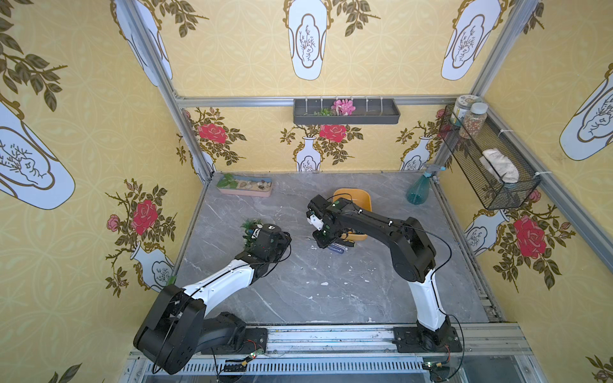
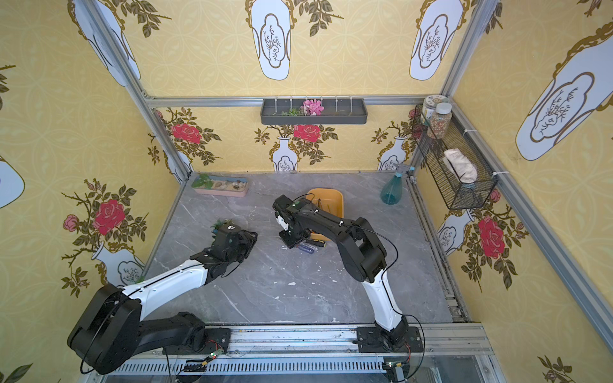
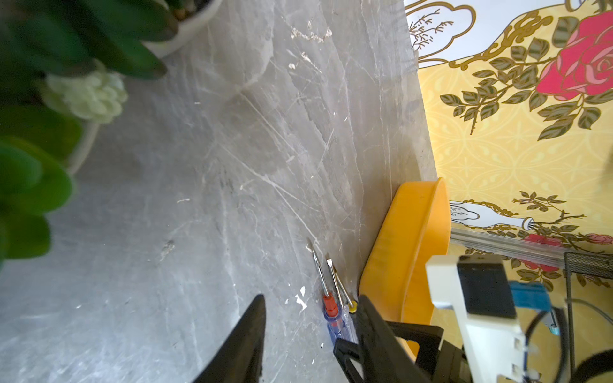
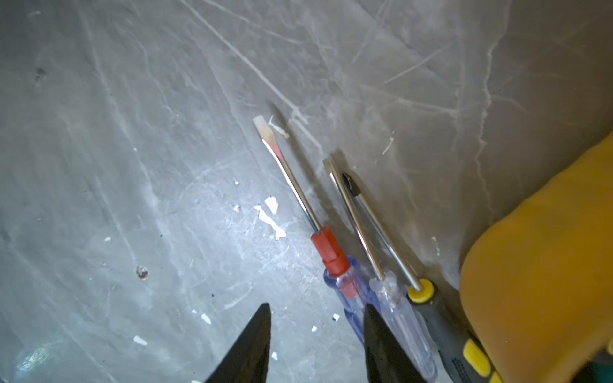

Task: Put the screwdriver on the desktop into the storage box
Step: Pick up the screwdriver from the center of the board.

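Beside the storage box (image 4: pixel 537 265), the three screwdrivers (image 4: pixel 355 219) are laid left-to-right, handles just to the right of the right gripper (image 4: pixel 316 306), by whose parted jaws seemingly nothing is held.

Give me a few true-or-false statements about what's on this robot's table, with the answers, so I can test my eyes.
1. Three screwdrivers lie on the desktop beside the storage box. True.
2. The jaws of the right arm are clamped on a screwdriver. False: they stand open by the handles, with nothing between them.
3. The red-collared screwdriver has a flat tip. True.
4. The spray bottle is pink. False: it is teal.
5. The pink tray of pebbles sits near the back wall. True.
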